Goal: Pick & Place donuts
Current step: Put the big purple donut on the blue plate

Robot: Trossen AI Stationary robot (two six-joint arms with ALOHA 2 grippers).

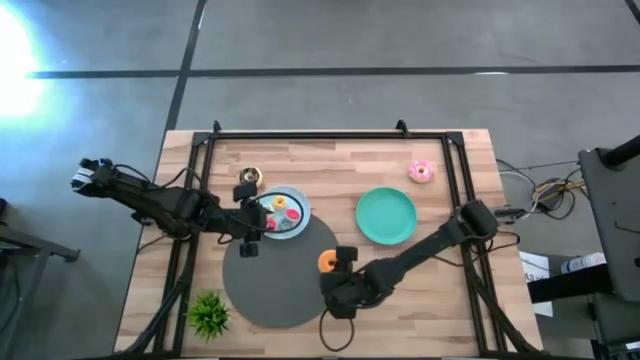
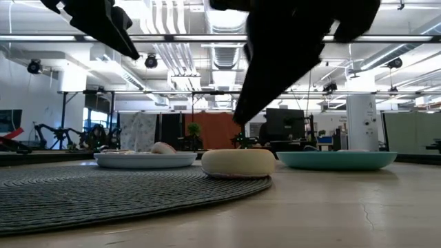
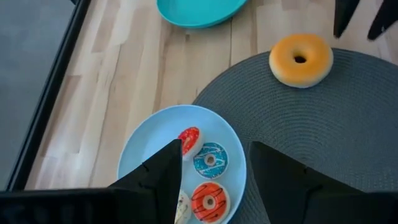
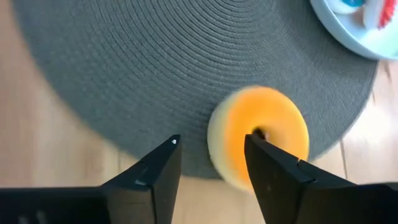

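Note:
A larger donut with orange-yellow icing (image 4: 261, 143) lies flat near the edge of the grey round mat (image 1: 270, 290); it shows too as the donut (image 3: 301, 59). My right gripper (image 4: 211, 140) hovers open just above it, one finger over its hole. My left gripper (image 3: 214, 146) hangs open over the light blue plate (image 3: 152, 134), which holds several mini donuts (image 3: 210, 159). A pink-iced donut (image 1: 421, 171) lies on the bare wood at the far right, and a brown-and-yellow one (image 1: 249, 178) lies beyond the blue plate.
The green plate (image 1: 386, 215) stands to the right of the blue plate with nothing on it. A small green plant (image 1: 208, 313) stands at the near left corner. A black frame (image 1: 330, 134) runs along the table's far and side edges.

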